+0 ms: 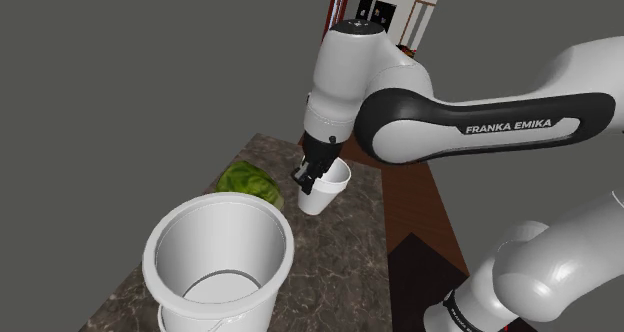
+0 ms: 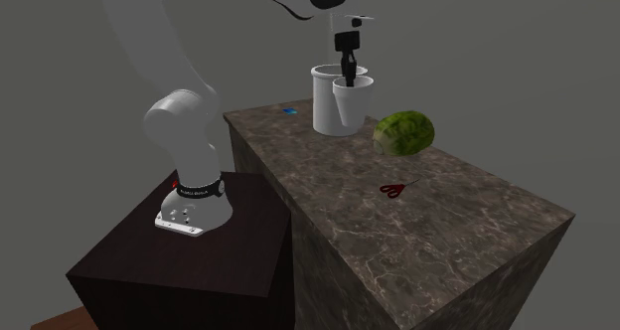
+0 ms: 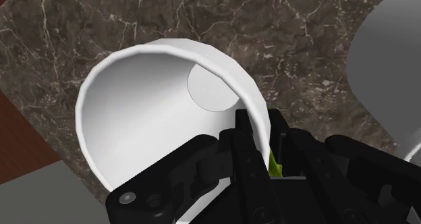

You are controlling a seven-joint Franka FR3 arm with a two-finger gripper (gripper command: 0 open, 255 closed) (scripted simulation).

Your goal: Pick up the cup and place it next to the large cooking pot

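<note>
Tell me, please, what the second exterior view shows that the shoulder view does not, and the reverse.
The second exterior view adds red scissors and a small blue thing on the marble counter. The shoulder view adds a look down into the white pot and the FRANKA EMIKA lettering. Both share the gripper clasping the white cup near the pot, and the green round thing.

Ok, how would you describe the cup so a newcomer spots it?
On the dark marble counter stands a big white pot, with a green round vegetable nearby. The cup is the small white tapered vessel close to both, its rim pinched by the black hand; it is far smaller and narrower than the pot.
</note>
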